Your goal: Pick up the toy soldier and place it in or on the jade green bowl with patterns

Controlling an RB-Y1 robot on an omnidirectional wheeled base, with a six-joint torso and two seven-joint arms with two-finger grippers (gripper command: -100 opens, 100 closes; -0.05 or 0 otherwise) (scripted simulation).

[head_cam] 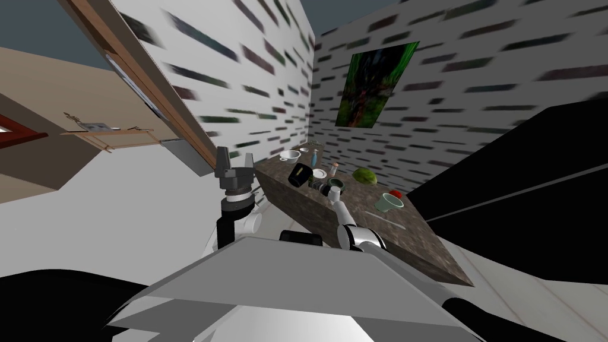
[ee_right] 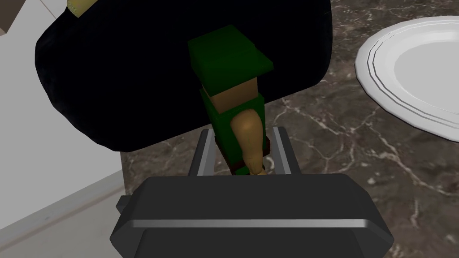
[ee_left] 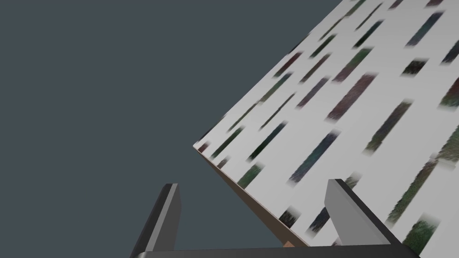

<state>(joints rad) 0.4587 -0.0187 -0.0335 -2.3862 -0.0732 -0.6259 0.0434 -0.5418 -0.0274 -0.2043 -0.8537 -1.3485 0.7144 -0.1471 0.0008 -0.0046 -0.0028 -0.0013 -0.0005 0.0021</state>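
From the head, the right gripper (head_cam: 328, 189) reaches over the stone counter (head_cam: 380, 237); the left gripper (head_cam: 234, 161) is raised off its edge. Left wrist: fingers (ee_left: 168, 210) spread, empty. Right wrist: fingers (ee_right: 204, 152) clamp the green toy soldier (ee_right: 233, 103) near a white plate (ee_right: 417, 76).

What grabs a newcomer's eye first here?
The green toy soldier, pinched in the right claw, stands out against a big black container just behind it on the dark marble counter. A white plate lies on the counter nearby. The left claw hangs open and raised, to the left of the counter.
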